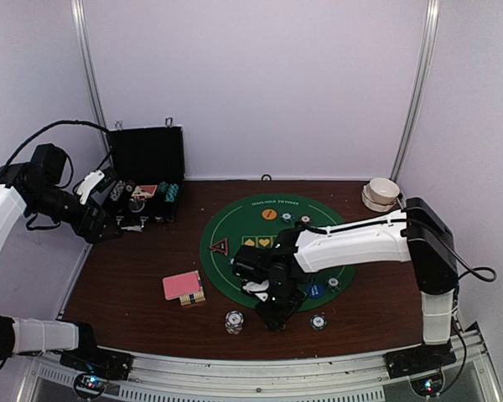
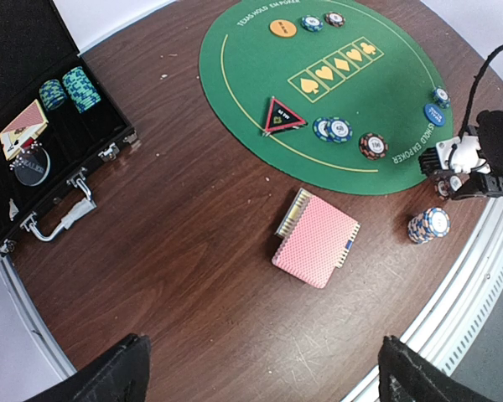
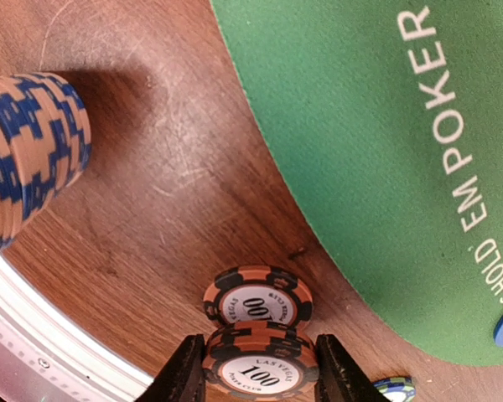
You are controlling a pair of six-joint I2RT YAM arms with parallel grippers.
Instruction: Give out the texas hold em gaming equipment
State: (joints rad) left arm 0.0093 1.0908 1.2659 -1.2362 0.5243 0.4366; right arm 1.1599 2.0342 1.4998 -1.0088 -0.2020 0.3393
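Right gripper (image 3: 260, 352): clenched on an orange-and-black chip (image 3: 260, 374) marked 100, one dark finger against each side of its rim.
Held chip, place: over bare wood just off the near edge of the green mat (image 3: 386, 167); whether it rests on the table (image 1: 126, 285) or hangs just above it is hard to tell.
Second chip (image 3: 257, 301): same colours, lying flat right behind the held one.
Chip stack (image 3: 29, 159): orange with blue stripes, standing on the wood to the left of the gripper, apart from it.
Left gripper (image 2: 264, 352): released, fingers spread wide, nothing between them, raised beside the open black case (image 2: 59, 126).
Pink-backed cards (image 2: 316, 239): a deck on the wood, near the mat's left edge.
Triangle marker (image 2: 283, 115): red and black, on the mat's left part.
Orange disc (image 2: 282, 27): on the mat's far side.
Blue disc (image 2: 434, 115): on the mat's near right part.
White bowl (image 1: 383, 193): far right corner of the table.
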